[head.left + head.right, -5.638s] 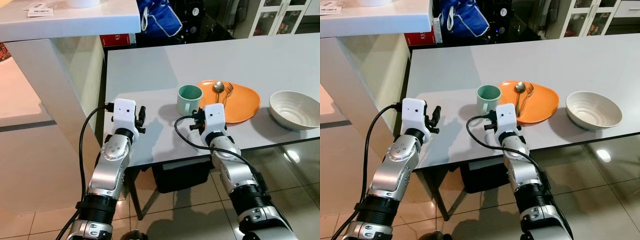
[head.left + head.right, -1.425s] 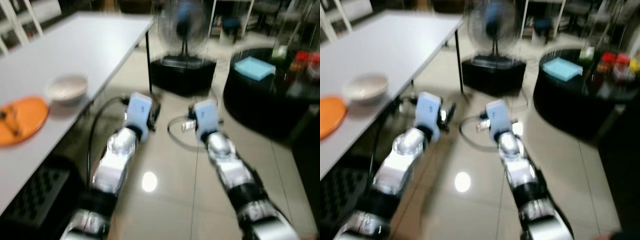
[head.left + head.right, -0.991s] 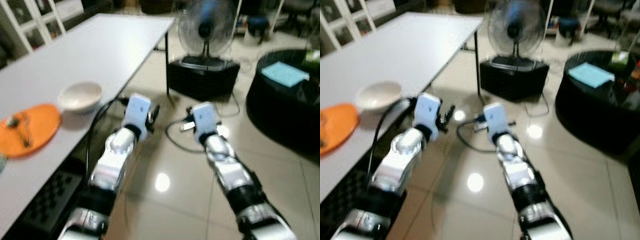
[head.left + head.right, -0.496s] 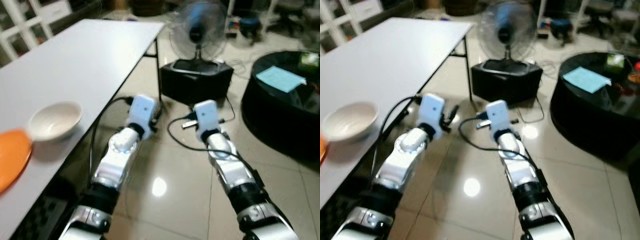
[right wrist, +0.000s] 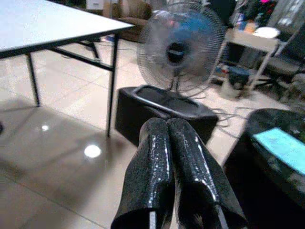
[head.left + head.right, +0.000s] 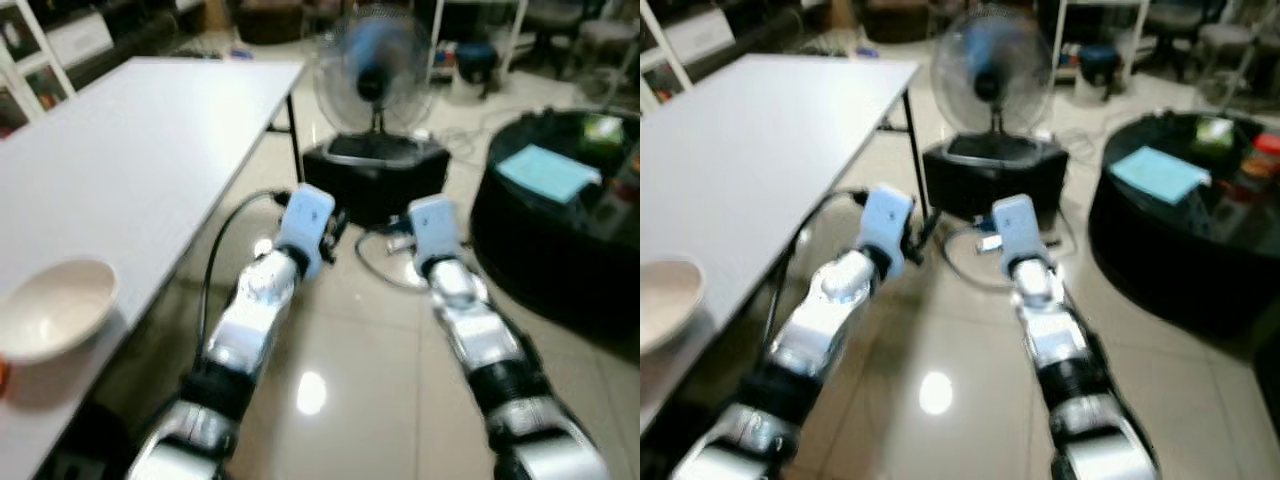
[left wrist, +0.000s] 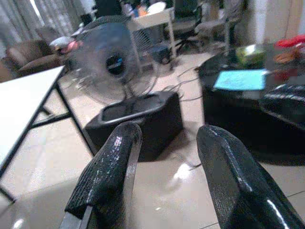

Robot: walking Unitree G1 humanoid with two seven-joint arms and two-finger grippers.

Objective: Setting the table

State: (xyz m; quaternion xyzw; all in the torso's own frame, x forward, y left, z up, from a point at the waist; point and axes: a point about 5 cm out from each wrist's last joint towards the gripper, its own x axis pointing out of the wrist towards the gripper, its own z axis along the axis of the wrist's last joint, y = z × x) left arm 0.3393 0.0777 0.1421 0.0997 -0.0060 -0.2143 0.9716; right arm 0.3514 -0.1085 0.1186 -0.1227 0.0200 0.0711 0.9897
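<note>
Left tool (image 7: 164,138) has its two black fingers spread wide with nothing between them, right tool (image 5: 175,138) has its fingers pressed flat together, also holding nothing. Both arms stick out forward over the floor (image 6: 350,370), well off the edge of the bench, and the head views are pretty blurry.

Going by size from there: the glossy beige tiled floor takes up most of the scene, with light spots reflecting off it. The long white bench (image 6: 130,150) runs along the robot's left side on thin black legs. On the robot's right sits a big round black low table (image 6: 560,230) with a light blue flat thing (image 6: 548,172) lying on top, can't tell what it is exactly, and some small stuff further back on it that's too blurry to name.

Straight ahead past the tools there's a standing fan (image 6: 375,55) with a blue hub, parked on top of a black boxy thing (image 6: 375,170) on the floor. Black cables trail on the tiles near it.

The task stuff: a pale bowl (image 6: 55,308) sits on the near end of the bench, close to its edge, to the left of the left arm and well apart from both tools.
</note>
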